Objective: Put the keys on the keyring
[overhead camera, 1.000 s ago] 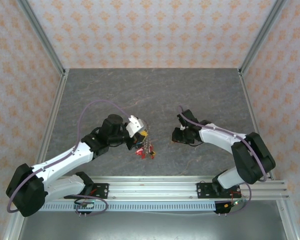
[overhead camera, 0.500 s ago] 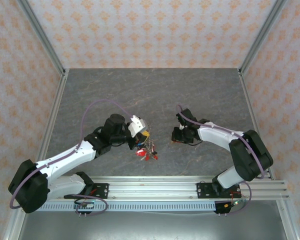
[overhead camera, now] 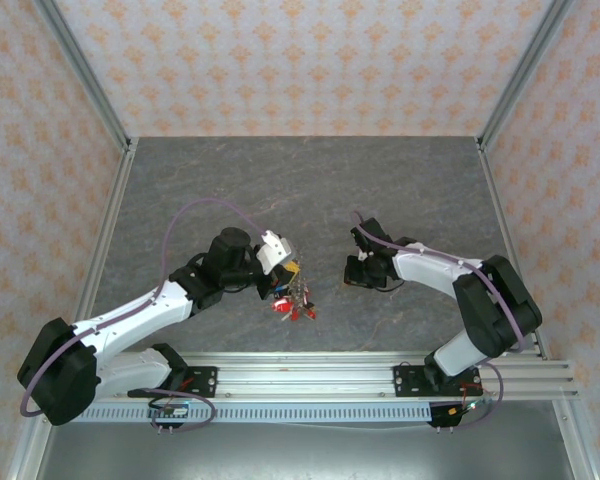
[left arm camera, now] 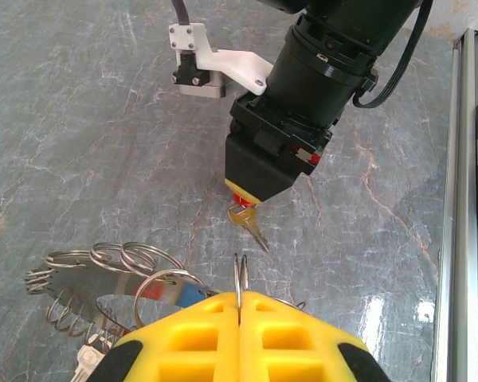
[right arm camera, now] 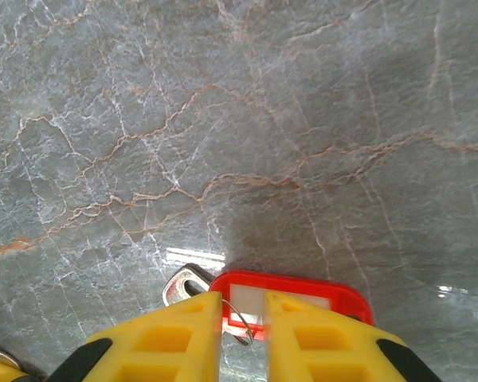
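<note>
My left gripper (left arm camera: pixel 239 296) is shut on a thin wire ring (left arm camera: pixel 239 274) of the keyring, which stands up from between the yellow fingers. More wire rings (left arm camera: pixel 119 259) and a red and blue tag (left arm camera: pixel 169 291) of the same bunch lie beside it at the left. From above, the bunch of keys (overhead camera: pixel 292 296) with red tags hangs under the left gripper (overhead camera: pixel 283 272). My right gripper (right arm camera: pixel 243 306) is low over the table. Its jaws stand narrowly apart above a red tag (right arm camera: pixel 303 290) with a white label. The tag's small ring (right arm camera: pixel 237 320) is in the gap. The key's head (right arm camera: pixel 183 283) pokes out at the left. In the left wrist view, this brass key (left arm camera: pixel 248 223) sits under the right gripper's black tip.
The grey marble table (overhead camera: pixel 310 190) is bare behind both arms. An aluminium rail (overhead camera: pixel 310 375) runs along the near edge and also appears in the left wrist view (left arm camera: pixel 460 199). Patterned walls enclose the back and sides.
The left gripper and its bunch have barely moved. The right gripper has barely moved.
</note>
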Controlling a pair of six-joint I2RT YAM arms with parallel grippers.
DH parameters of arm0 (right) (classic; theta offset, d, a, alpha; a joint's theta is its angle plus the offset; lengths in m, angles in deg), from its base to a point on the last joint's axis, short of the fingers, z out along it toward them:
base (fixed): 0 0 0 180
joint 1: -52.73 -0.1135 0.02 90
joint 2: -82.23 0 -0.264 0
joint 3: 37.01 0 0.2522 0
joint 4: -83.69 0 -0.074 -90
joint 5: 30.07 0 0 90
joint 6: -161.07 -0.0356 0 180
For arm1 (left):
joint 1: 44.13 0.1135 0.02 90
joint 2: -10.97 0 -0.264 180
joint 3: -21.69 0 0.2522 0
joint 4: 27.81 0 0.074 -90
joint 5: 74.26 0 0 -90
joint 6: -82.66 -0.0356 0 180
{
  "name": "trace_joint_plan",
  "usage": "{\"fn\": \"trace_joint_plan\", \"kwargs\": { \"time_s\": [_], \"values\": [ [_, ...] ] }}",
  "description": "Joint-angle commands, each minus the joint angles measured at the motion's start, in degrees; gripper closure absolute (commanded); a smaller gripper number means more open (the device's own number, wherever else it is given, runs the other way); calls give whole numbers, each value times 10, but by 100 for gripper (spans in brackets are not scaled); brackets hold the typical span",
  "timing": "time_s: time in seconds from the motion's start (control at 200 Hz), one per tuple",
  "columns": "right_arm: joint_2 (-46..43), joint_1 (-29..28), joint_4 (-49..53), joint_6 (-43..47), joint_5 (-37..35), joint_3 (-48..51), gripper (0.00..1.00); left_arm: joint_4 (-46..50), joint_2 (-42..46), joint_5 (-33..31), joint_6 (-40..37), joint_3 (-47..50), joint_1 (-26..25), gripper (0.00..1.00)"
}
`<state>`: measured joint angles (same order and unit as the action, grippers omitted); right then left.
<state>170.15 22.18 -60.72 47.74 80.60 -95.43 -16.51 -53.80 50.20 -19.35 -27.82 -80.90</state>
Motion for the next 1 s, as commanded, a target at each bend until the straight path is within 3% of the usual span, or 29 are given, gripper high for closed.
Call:
{"fn": "trace_joint_plan", "kwargs": {
  "time_s": [0.0,0.996],
  "values": [
    [1,1,17,0,7,-13,80,-32,7,-4,-4,-23,-4,100],
    [-4,-4,33,3,21,-20,85,-30,23,-12,-5,-19,-4,100]
  ]
}}
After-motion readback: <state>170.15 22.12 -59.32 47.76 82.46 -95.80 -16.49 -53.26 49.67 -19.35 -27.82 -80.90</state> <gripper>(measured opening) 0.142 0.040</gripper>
